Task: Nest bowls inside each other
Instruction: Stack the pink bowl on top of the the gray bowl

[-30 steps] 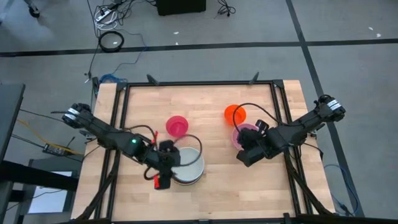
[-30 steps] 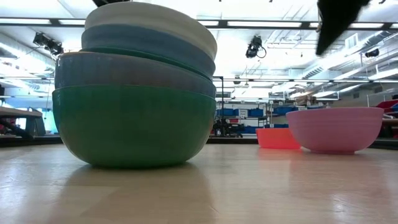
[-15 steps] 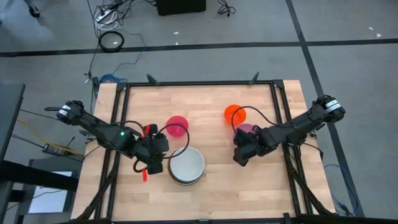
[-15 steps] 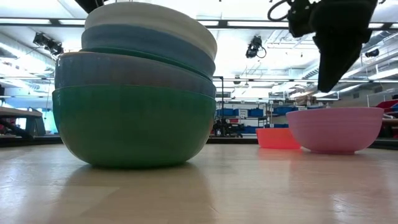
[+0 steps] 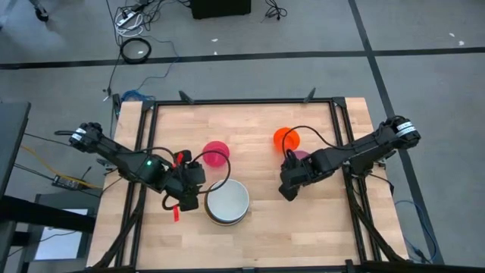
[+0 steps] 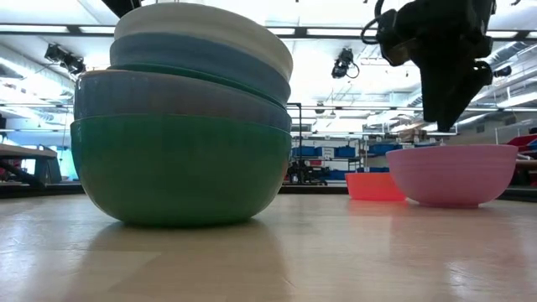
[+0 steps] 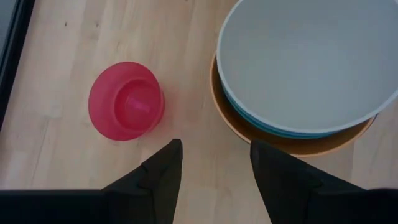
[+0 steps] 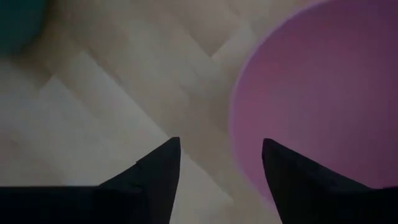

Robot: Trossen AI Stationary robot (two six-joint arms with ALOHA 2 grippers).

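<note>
Near the middle of the wooden worktop (image 5: 258,235) stands a stack of nested bowls (image 5: 226,202), with a white bowl (image 7: 305,62) on top; at table height the stack shows a green bowl (image 6: 180,172) at the bottom, then bluish and teal layers under the white one. The left hand (image 5: 189,199) hovers just beside the stack, on its side nearer the left arm's base, with its fingers (image 7: 163,177) spread apart and holding nothing. Just past that hand, close to the stack, a small red bowl (image 7: 126,101) sits upright on the wood, apart from everything else. On the far side of the stack, well apart from it, rests a pink bowl (image 6: 451,174), upright and by itself. The right hand (image 5: 288,188) hangs above the edge of the pink bowl that faces the stack, its fingers (image 8: 158,177) partly open and empty, one to each side of the rim. Just beyond the pink bowl, farther from the stack, sits a small orange-red bowl (image 5: 286,139).
</note>
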